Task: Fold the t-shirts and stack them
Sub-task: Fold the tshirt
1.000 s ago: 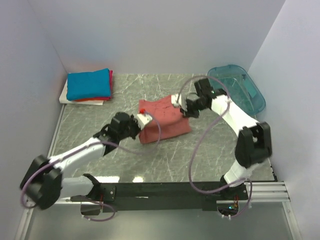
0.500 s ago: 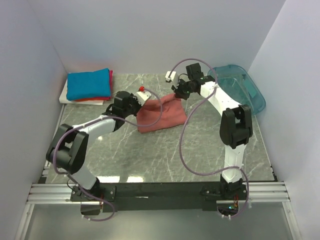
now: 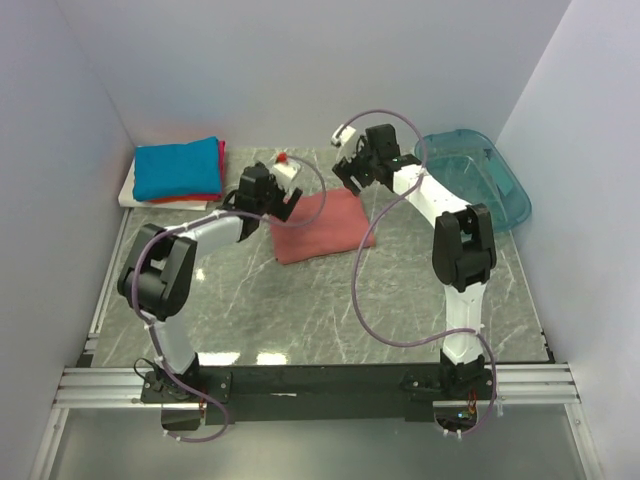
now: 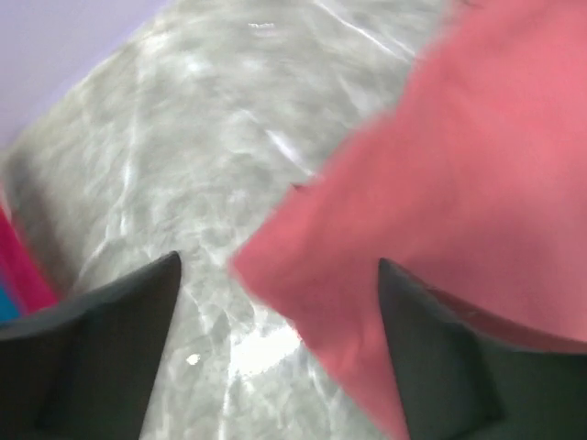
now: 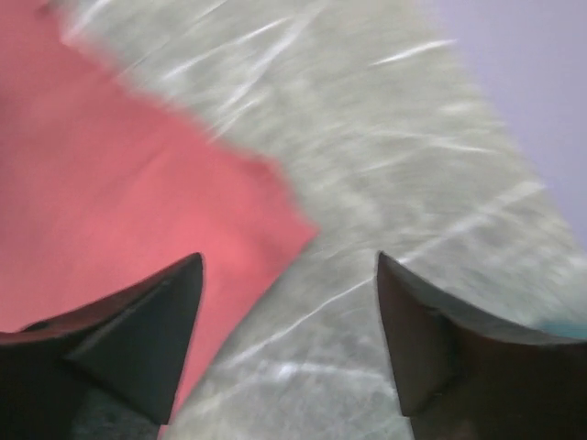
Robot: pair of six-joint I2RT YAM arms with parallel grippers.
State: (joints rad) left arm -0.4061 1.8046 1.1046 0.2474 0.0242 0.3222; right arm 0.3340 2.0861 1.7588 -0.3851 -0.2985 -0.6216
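At the centre of the grey marble-patterned table (image 3: 330,310) lies the salmon-pink cloth t-shirt (image 3: 318,225), folded into a rough rectangle and flat on the surface.

The left gripper (image 3: 283,203) stands at the 10 o'clock corner of that garment. In the left wrist view its 2 dark fingers (image 4: 92,348) are spread wide. A blurred pink corner of the salmon-pink cloth t-shirt (image 4: 459,183) lies below and between them, and neither finger is clamped on it.

The right gripper (image 3: 347,172) stands at the 1 o'clock corner. In the right wrist view the right gripper (image 5: 289,261) is likewise spread wide, with the pink corner (image 5: 119,202) under the gap and nothing in its grasp.

At 10 o'clock on the table, well apart from the pink garment, sits a stack of 3: the bright blue folded t-shirt (image 3: 178,168) on top, the red t-shirt (image 3: 221,155) beneath it, and the white t-shirt (image 3: 128,192) at the bottom.

At 2 o'clock rests the translucent teal plastic bin (image 3: 505,190), just beyond the right arm.
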